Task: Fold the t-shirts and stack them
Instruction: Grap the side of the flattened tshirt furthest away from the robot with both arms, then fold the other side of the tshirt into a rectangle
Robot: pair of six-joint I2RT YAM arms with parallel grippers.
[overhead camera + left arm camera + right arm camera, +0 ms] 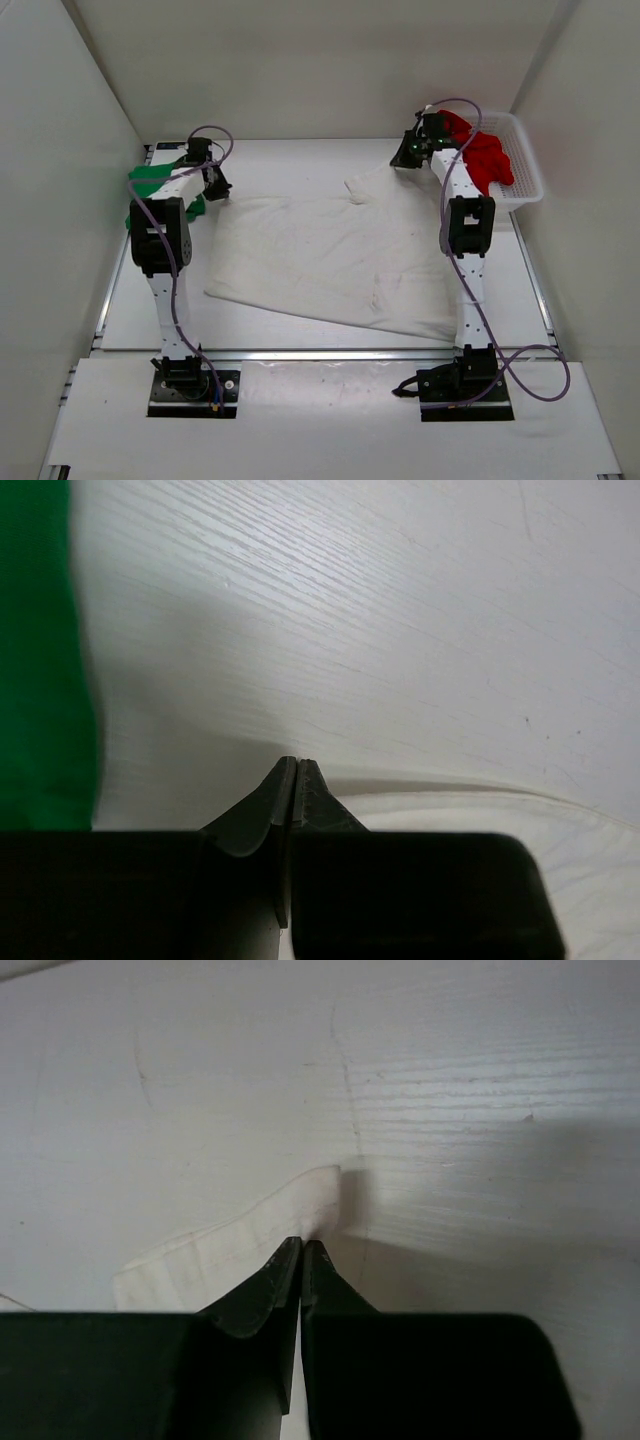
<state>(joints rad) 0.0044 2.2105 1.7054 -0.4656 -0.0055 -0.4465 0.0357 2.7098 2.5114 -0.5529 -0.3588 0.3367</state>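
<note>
The white t-shirt (330,262) lies spread flat in the middle of the table (300,162). Its long axis runs left to right across the frame, and its bulk lies below both grippers. The left gripper (216,190) sits at its upper-left corner, jaws together, apparently on the hem. The right gripper (406,158) is at the upper-right sleeve, jaws together, seemingly pinching the cloth's edge. Both arms reach far forward, wrists pitched down. The green t-shirt (150,185) lies at the left under the left arm, and the red t-shirt (485,155) fills the basket (530,185) at upper right.
</note>
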